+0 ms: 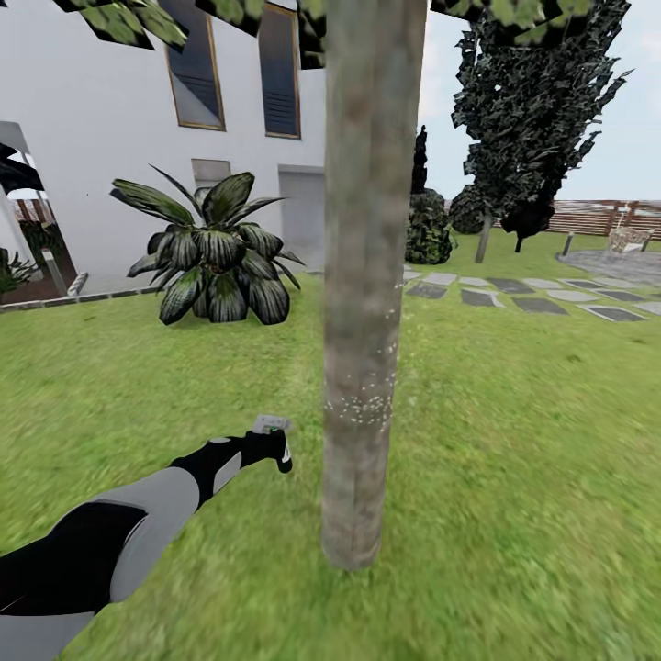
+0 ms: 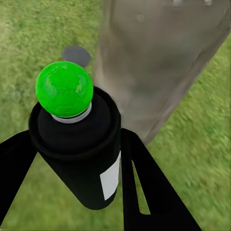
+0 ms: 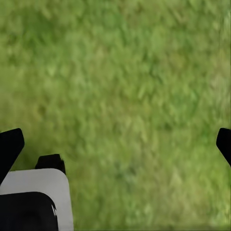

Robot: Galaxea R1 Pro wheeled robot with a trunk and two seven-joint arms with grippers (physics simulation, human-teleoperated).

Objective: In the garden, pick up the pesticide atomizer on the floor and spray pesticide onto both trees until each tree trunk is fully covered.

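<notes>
One tool busy: the left tool (image 2: 72,159) is clamped on the pesticide atomizer (image 2: 79,159), a black bottle with a white label whose top shows green here, a dark finger (image 2: 144,187) on each side of it.
Other tool: the right tool (image 3: 115,144) hangs over bare grass with its finger tips far apart at the frame edges, nothing between them.
Arm: in the head view the left arm (image 1: 138,514) reaches from 7 o'clock toward the centre, its tool (image 1: 273,439) just beside the tree trunk (image 1: 363,303), not touching.
Trunk: a grey-brown column rising out of the floor (image 1: 514,477) at about 6 o'clock; a patch of pale specks sits on the bark level with the tool, likely spray.
Step in hand: judging by that patch, spraying the first trunk; much bark above and below looks bare.
Next move calls for: sweeping the nozzle up and down the trunk, and working round its far side.
Farther off: a palm-like plant (image 1: 216,252) at 10 o'clock before the white house (image 1: 101,165); stepping stones (image 1: 532,298) and dark cone trees (image 1: 537,119) toward 2 o'clock.
</notes>
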